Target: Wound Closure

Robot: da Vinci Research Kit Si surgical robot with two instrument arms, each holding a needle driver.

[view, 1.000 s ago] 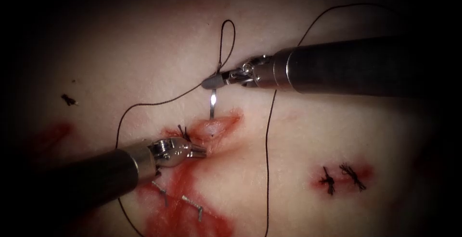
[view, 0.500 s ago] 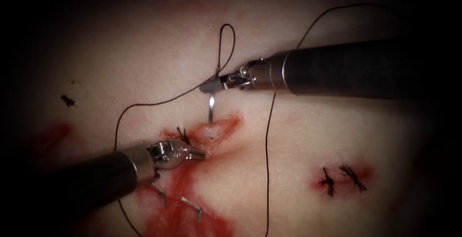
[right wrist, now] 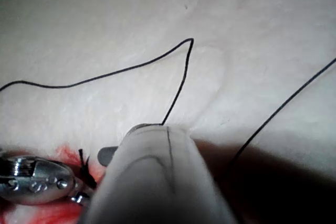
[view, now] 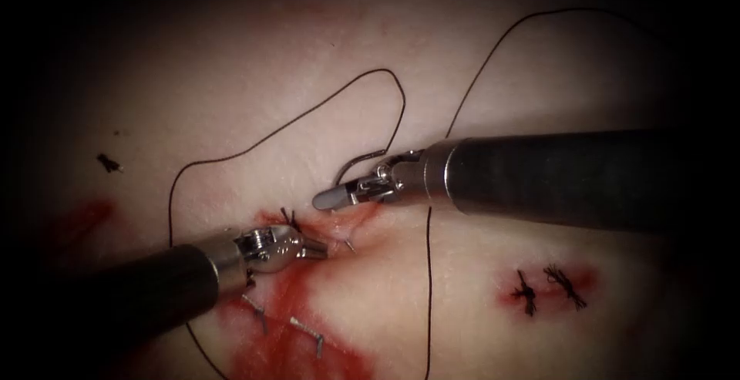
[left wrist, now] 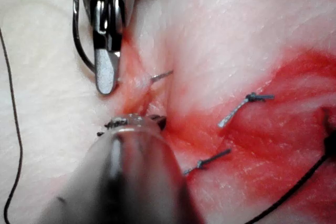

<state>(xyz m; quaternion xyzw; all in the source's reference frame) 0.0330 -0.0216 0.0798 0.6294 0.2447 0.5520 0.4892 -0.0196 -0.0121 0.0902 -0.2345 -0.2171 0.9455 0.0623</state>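
My right tool (view: 327, 197) comes in from the right, its jaws shut on the curved needle (view: 358, 163) near its middle. The needle's body arcs down into the far edge of the cut (view: 339, 224). Its tip (view: 349, 246) pokes out of the tissue inside the cut, close to my left tool (view: 318, 250). The left tool's jaws are shut on the tissue at the cut's near lip. In the left wrist view the needle (left wrist: 79, 40) curves beside the right tool's jaws (left wrist: 106, 74), and the tip (left wrist: 161, 75) shows clear of the tissue. Dark thread (view: 308, 118) trails from the needle in a wide loop.
A knotted stitch (view: 289, 214) sits at the cut's left end. Short stitch ends (view: 308, 332) lie in red fluid (view: 293, 303) below the left tool. A second closed cut with two knots (view: 547, 286) lies at the right. A cut end of thread (view: 110, 162) rests far left.
The right tool moved down and left with the needle and turned it into the cut's far edge; the tip now shows inside the cut. The thread loop spread wide. The left tool stayed put.
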